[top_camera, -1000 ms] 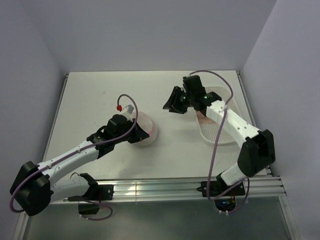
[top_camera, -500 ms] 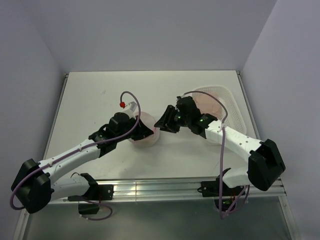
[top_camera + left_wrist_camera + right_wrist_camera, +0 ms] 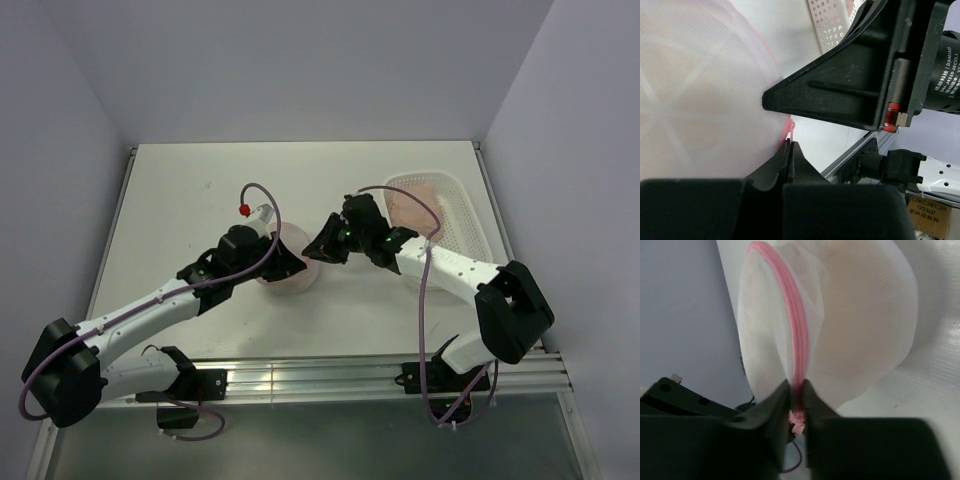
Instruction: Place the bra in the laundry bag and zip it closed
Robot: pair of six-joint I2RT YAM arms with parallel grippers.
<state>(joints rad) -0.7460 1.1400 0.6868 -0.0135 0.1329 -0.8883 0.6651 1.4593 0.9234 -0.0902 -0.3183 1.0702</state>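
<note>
The laundry bag [image 3: 298, 272], a round white mesh pouch with a pink zipper rim, sits at mid-table between both grippers. My left gripper [image 3: 283, 262] is shut on the bag's right edge; in the left wrist view its fingertips [image 3: 789, 146] pinch the pink rim beside the mesh [image 3: 700, 90]. My right gripper [image 3: 314, 252] is at the bag's right side. In the right wrist view it [image 3: 797, 395] is shut on the pink zipper [image 3: 796, 325], with the pull tab just below. A peach-tan tint, the bra [image 3: 860, 315], shows through the mesh inside the bag.
A white perforated plastic basket [image 3: 458, 225] stands at the right side of the table with a pale pink garment [image 3: 415, 195] in it. Its corner shows in the left wrist view [image 3: 832, 20]. Walls enclose the table on three sides.
My right arm has swung left and toward the front from above the bare table beside the basket to the bag and closed on the zipper. My left arm has stayed on the bag, barely moving.
</note>
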